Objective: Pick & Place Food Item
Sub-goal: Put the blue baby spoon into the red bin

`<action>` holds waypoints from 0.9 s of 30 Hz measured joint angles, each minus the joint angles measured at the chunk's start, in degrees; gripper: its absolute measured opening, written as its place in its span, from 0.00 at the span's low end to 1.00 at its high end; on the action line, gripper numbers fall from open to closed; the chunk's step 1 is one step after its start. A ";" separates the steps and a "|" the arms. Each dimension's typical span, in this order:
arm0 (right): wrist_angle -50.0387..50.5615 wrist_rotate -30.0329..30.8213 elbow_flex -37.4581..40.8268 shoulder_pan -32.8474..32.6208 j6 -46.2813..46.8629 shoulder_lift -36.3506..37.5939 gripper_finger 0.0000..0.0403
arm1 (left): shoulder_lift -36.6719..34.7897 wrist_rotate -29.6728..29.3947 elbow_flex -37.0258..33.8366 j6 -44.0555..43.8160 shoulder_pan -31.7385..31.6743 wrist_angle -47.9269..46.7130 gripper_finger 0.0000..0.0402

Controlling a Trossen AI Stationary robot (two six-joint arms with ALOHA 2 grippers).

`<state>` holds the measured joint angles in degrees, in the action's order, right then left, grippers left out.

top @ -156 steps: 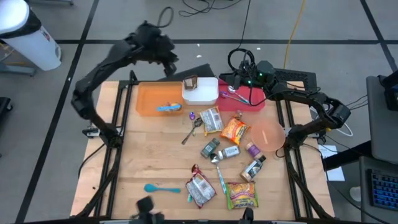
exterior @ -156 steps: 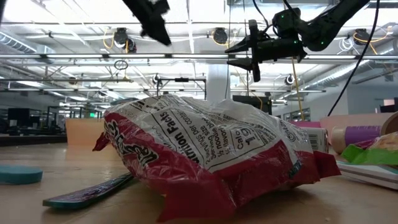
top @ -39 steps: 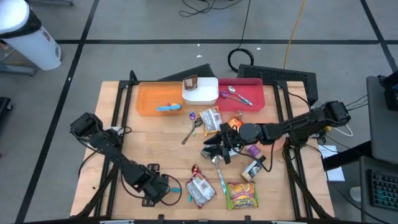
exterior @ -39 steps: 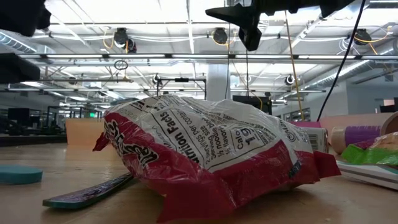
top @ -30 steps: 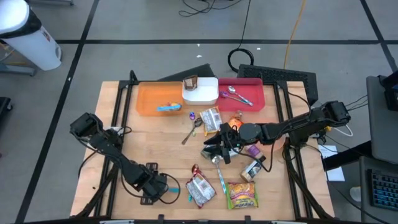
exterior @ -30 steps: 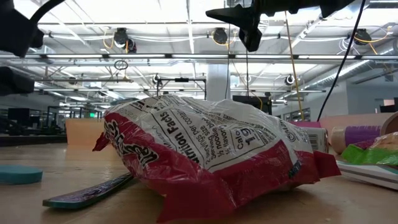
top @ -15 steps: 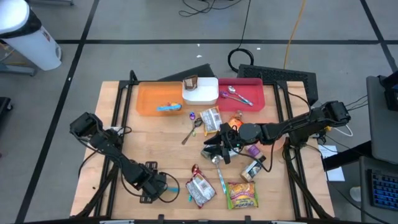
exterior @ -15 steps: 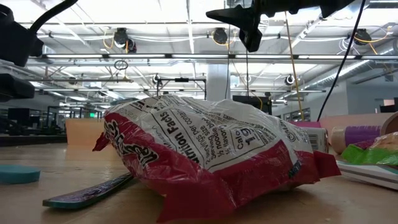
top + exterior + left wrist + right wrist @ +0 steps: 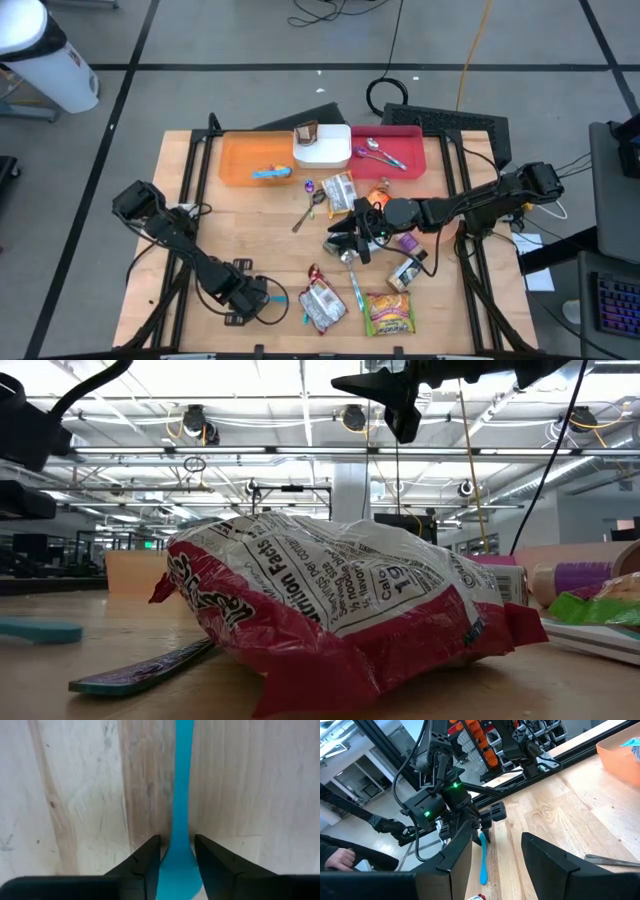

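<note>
Turquoise plastic marks the object in hand: a spoon (image 9: 181, 820) lying flat on the wooden table (image 9: 250, 220), near the front left corner. The left gripper (image 9: 262, 299) is down over it. In its wrist view the two dark fingers (image 9: 142, 862) straddle the spoon's broad end, very close on either side, but whether the pads already press the plastic cannot be told from these frames. The right wrist view shows the same spoon (image 9: 483, 860) extending from that gripper along the boards.

The right gripper (image 9: 342, 240) hangs above the central clutter of packets and small bottles, fingers apart and holding nothing, in a waiting pose.

Step in hand, as judged: securing a grasp, although the object is a utensil rather than food. The snack packets, such as the red-and-white bag (image 9: 340, 610), lie untouched. The orange tray (image 9: 240, 160) and red tray (image 9: 410, 150) sit at the far edge.

Next move, as judged: a brief closure on the spoon, then opening the gripper again with the spoon still near its place on the table.
</note>
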<state>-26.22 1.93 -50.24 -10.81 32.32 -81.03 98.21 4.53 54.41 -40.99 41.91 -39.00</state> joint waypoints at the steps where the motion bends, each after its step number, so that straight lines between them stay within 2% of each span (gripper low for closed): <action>1: 0.00 0.00 0.00 0.00 0.00 0.00 0.41 | 0.00 0.12 -0.02 0.00 -0.06 -0.02 0.29; 12: 0.00 0.01 0.00 0.15 -0.02 0.00 0.41 | 0.07 5.21 0.04 -2.48 -4.92 0.24 0.09; 27: -0.02 -0.30 0.00 1.81 0.87 0.00 0.41 | -1.94 10.25 0.09 3.69 -11.45 0.07 0.09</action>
<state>-26.24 1.63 -50.24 -9.00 33.19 -81.03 96.27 14.79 54.50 -37.30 30.46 -38.94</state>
